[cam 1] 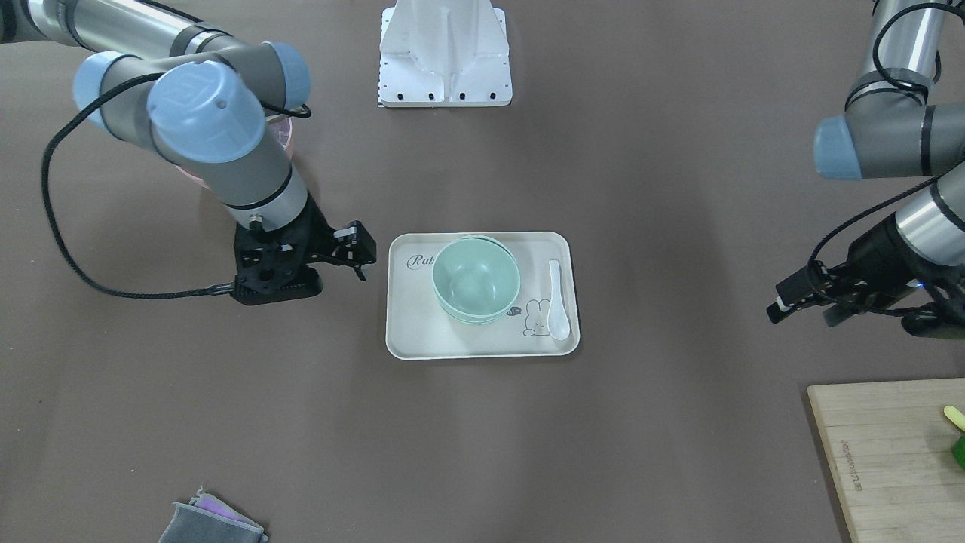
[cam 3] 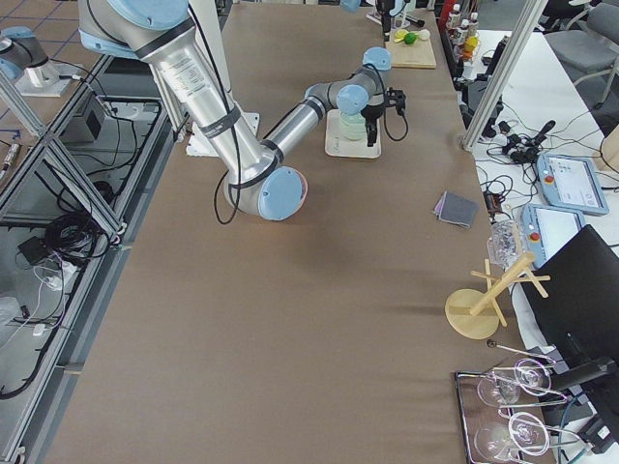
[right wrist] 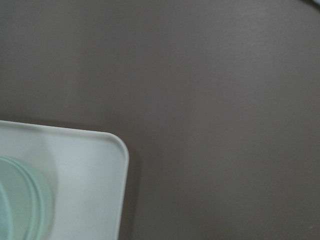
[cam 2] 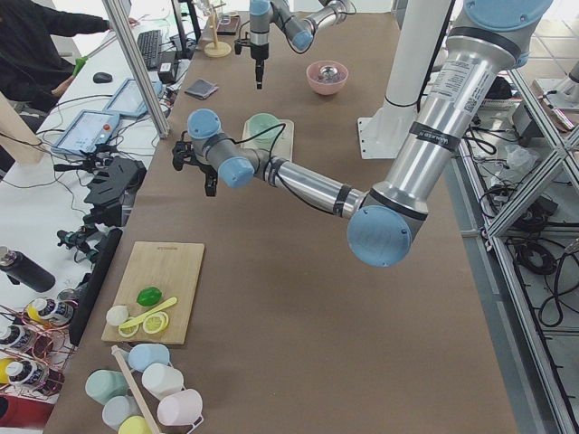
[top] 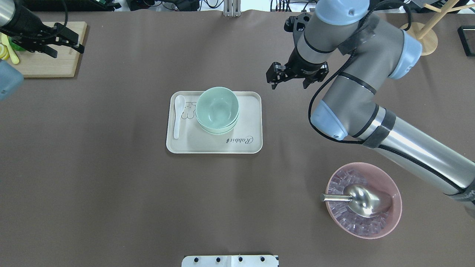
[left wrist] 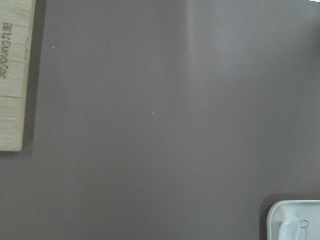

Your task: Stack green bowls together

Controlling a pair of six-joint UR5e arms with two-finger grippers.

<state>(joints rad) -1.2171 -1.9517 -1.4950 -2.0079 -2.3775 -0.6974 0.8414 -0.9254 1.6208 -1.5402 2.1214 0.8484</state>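
Observation:
The pale mint-green bowls sit nested in one stack on a cream tray at the table's middle; they also show in the front view. Their stacked rims show at the edge of the right wrist view. My right gripper hangs open and empty beyond the tray's far right corner, apart from the stack; in the front view it is left of the tray. My left gripper is open and empty at the far left, beside the cutting board.
A white spoon lies on the tray left of the stack. A pink bowl with ice and a metal scoop stands near right. A wooden cutting board with fruit lies far left. A folded cloth lies far right.

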